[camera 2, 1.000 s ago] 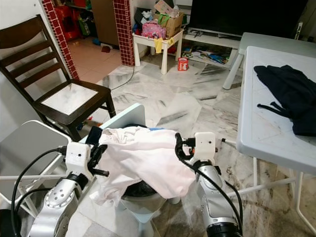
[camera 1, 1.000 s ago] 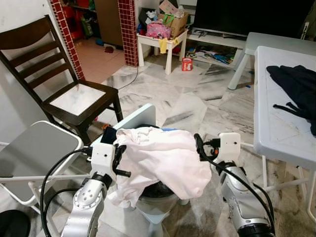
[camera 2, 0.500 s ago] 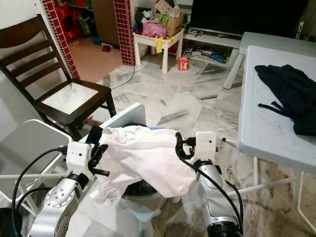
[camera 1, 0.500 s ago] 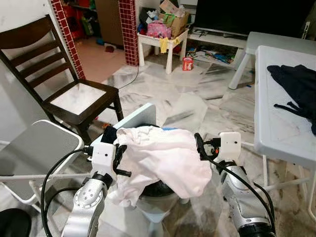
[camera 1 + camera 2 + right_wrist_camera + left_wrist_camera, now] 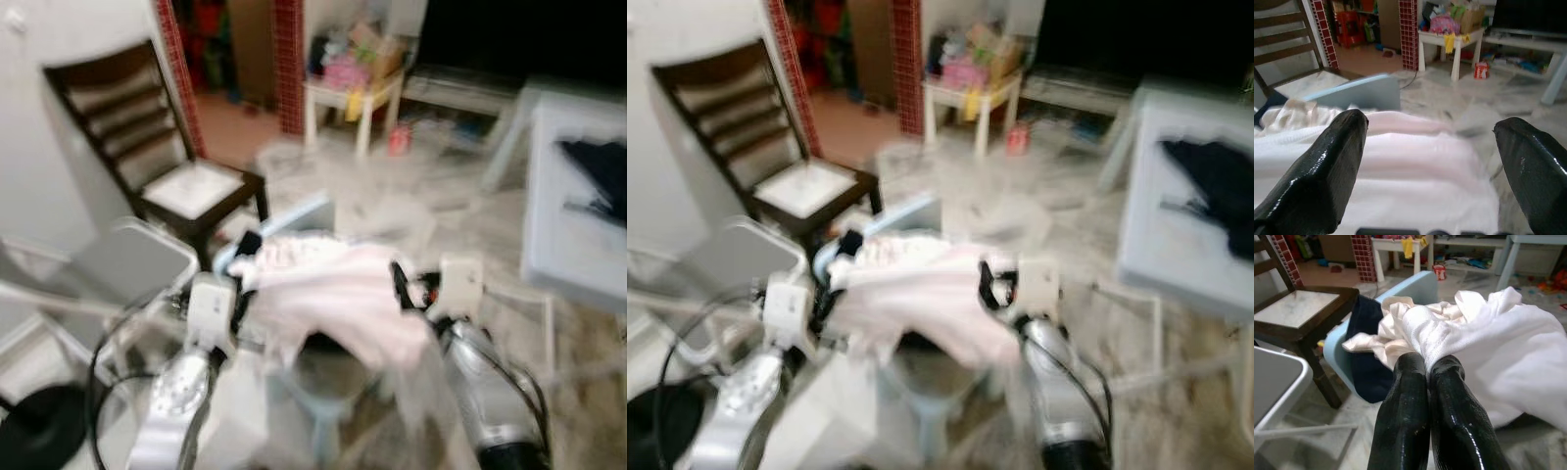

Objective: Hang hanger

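My left gripper (image 5: pixel 1426 366) pinches the white shirt (image 5: pixel 1488 347) tight over the little blue chair (image 5: pixel 1400 293). My right gripper (image 5: pixel 1430 142) is spread wide above it. I see no hanger. The shirt could slip.

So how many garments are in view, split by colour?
White garment, pinched in the left gripper: 1
Dark navy garment on the light blue chair: 1
Black garment on the white table: 1
Cream garment under the white one: 1
Total: 4
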